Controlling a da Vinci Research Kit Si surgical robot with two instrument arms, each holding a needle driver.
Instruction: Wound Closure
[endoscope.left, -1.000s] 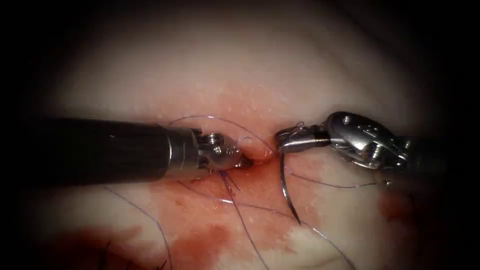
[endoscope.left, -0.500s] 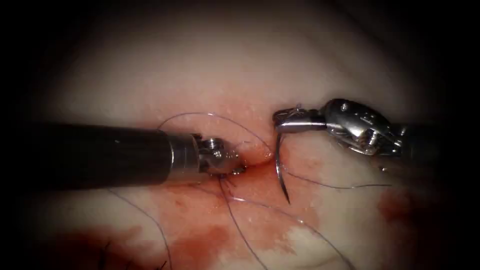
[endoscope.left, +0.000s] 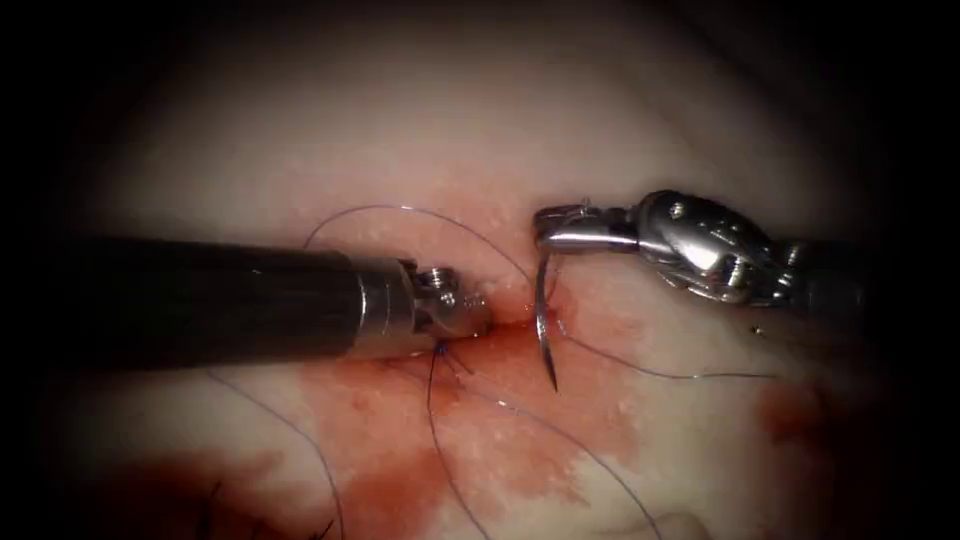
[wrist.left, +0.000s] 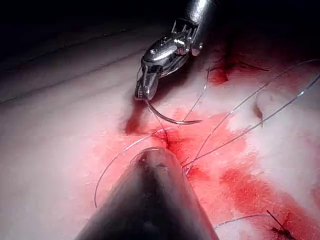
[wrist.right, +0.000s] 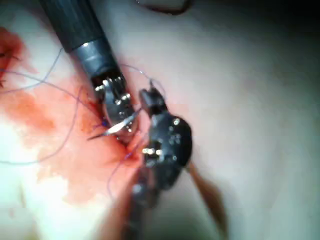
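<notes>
Moved leftward, right tool's fingers (endoscope.left: 545, 228) clamp the needle (endoscope.left: 541, 318) by its end, point hanging free above the tissue (endoscope.left: 420, 130).

Darkness rings a lit centre; no room or furniture discernible

Needle (wrist.left: 172, 119) in right hand (wrist.left: 146, 91)

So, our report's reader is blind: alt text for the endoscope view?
The right tool's fingers hold a curved steel needle near its thread end, hanging above pale, red-stained tissue. The left tool presses tissue at the cut.
</notes>
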